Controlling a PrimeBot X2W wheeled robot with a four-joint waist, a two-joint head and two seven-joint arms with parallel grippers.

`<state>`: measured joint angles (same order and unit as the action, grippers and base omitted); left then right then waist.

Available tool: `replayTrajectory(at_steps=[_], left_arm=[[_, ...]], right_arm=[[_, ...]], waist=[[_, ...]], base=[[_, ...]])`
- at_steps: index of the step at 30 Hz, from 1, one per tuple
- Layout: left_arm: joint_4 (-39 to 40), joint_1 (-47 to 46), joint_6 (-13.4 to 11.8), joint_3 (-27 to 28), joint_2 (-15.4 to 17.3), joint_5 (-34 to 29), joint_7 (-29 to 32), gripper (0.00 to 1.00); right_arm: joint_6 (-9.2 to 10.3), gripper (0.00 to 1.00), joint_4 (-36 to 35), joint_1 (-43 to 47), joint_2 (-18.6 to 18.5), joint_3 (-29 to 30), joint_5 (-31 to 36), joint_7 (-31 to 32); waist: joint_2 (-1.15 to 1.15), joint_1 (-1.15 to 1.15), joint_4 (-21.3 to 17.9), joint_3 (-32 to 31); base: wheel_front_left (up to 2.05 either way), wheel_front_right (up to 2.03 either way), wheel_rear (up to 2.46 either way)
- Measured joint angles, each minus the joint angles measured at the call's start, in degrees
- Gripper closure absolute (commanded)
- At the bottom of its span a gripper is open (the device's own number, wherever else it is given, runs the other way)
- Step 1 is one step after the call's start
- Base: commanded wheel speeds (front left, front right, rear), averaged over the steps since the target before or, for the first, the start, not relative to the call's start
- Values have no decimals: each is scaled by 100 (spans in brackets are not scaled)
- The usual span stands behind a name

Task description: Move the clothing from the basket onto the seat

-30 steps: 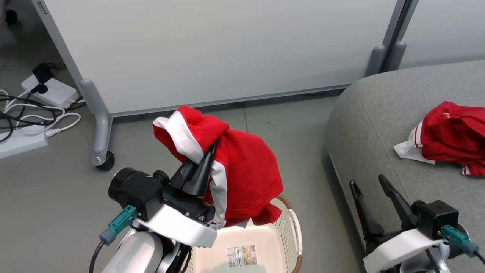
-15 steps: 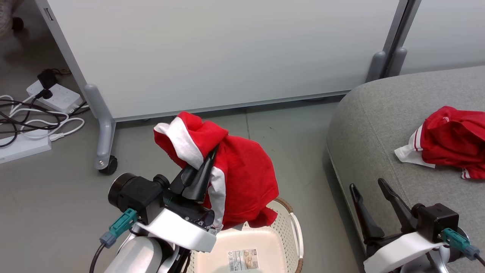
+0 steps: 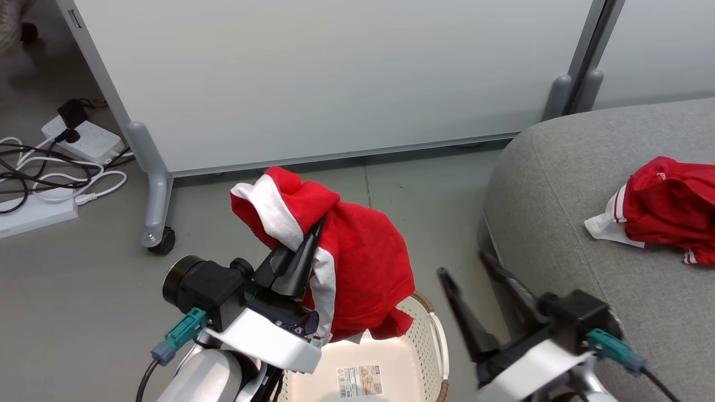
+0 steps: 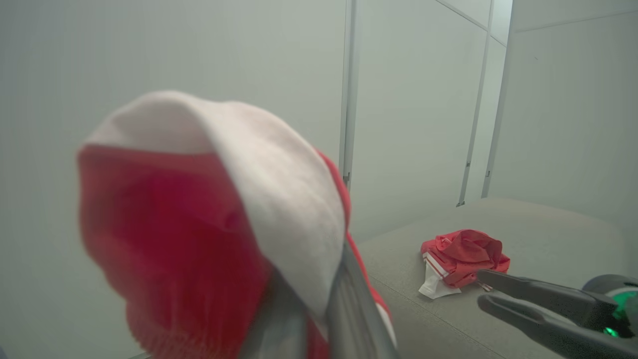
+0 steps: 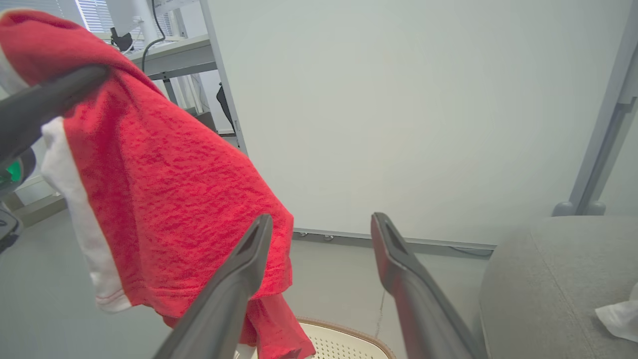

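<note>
A red garment with white bands [image 3: 357, 262] hangs above the basket [image 3: 433, 329], draped over my left gripper [image 3: 317, 228], which is shut on it. The left wrist view has this clothing [image 4: 209, 224] close up over the shut fingers [image 4: 349, 299]. My right gripper [image 3: 465, 265] stands open with nothing in it, between the basket and the seat [image 3: 558, 195], just right of the hanging cloth [image 5: 164, 199]. Its fingertips [image 5: 264, 222] are spread wide above the basket rim [image 5: 344, 329]. Another red garment [image 3: 670, 209] lies crumpled on the grey seat.
A white partition panel [image 3: 335, 72] on a castered foot [image 3: 159, 240] stands behind the basket. Power strips and tangled cables [image 3: 56, 162] lie on the grey floor at the far left. A second panel post [image 3: 575, 84] rises by the seat's back corner.
My right gripper has swung left, away from the seat's edge toward the basket and the hanging garment. The left gripper still holds its garment at about the same height.
</note>
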<state>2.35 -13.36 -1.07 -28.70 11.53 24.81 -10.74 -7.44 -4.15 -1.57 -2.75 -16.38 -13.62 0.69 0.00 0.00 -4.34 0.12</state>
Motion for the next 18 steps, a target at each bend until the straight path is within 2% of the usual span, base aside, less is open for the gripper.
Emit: replayTrajectory(at_steps=[5, 12, 18], left_arm=[[-30, -30, 5, -49, -4, 0, 8, 100], [-101, -136, 60, -205, -92, -1, 12, 100], [-181, -242, 127, -342, -176, -3, 4, 100]], right_arm=[[0, 0, 35, -472, 4, -787, -221, 30], [0, 0, 535, -1198, 7, -1887, -525, 82], [1, 0, 1094, -1708, 2, -2454, -781, -8]], waist=[[0, 0, 21, 23], [0, 0, 125, 96], [0, 0, 263, 128]], base=[[0, 0, 0], [0, 0, 0], [0, 0, 0]])
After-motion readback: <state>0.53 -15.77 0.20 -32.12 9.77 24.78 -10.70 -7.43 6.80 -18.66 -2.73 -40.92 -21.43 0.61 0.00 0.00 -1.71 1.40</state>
